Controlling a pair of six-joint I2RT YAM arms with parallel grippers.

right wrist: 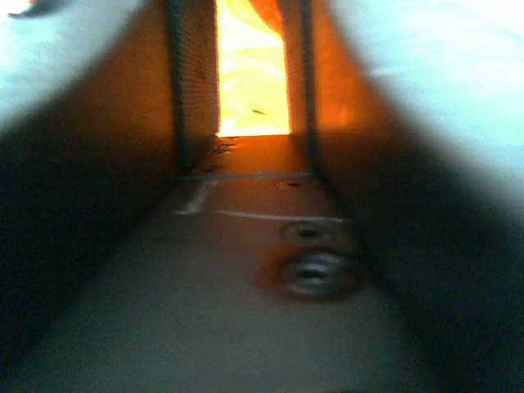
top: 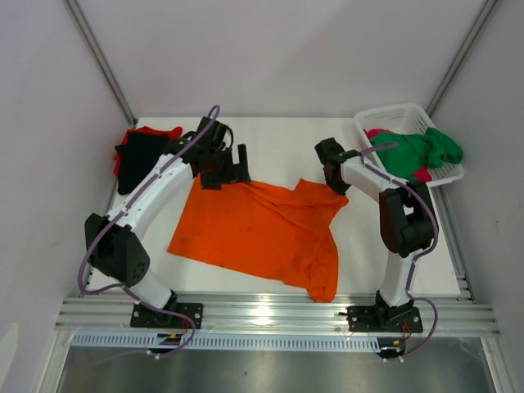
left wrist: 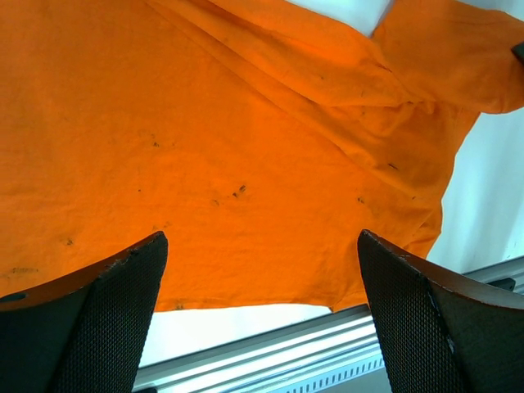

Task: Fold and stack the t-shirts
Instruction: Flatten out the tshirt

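**Orange t-shirt lay spread while two claws stood at its far edge**

Nearest to me, the metal rail [top: 278,311] carried the bases of both arms. Just behind it, the orange t-shirt [top: 262,233] lay spread over the middle of the white table [top: 286,139], wrinkled, with one part reaching down toward the rail on the right side.

At the far-left corner of this shirt hung the left claw [left wrist: 262,239], its jaws released and standing wide apart. Nothing was between them, and the orange cloth was below.

At the far-right sleeve was the right claw [top: 336,182], low on the cloth. Its jaws stood near together and orange cloth showed in the narrow gap, but the wrist view was blurred. I could not tell if it really grasped the sleeve.

Further away, in the far-left corner of the table, a black t-shirt [top: 141,155] lay on a red t-shirt [top: 155,131], both crumpled. In the far-right corner stood a white lattice basket [top: 405,119]. A green t-shirt [top: 417,151] filled it and hung over its rim, with a pink t-shirt [top: 378,133] showing beside and under it.
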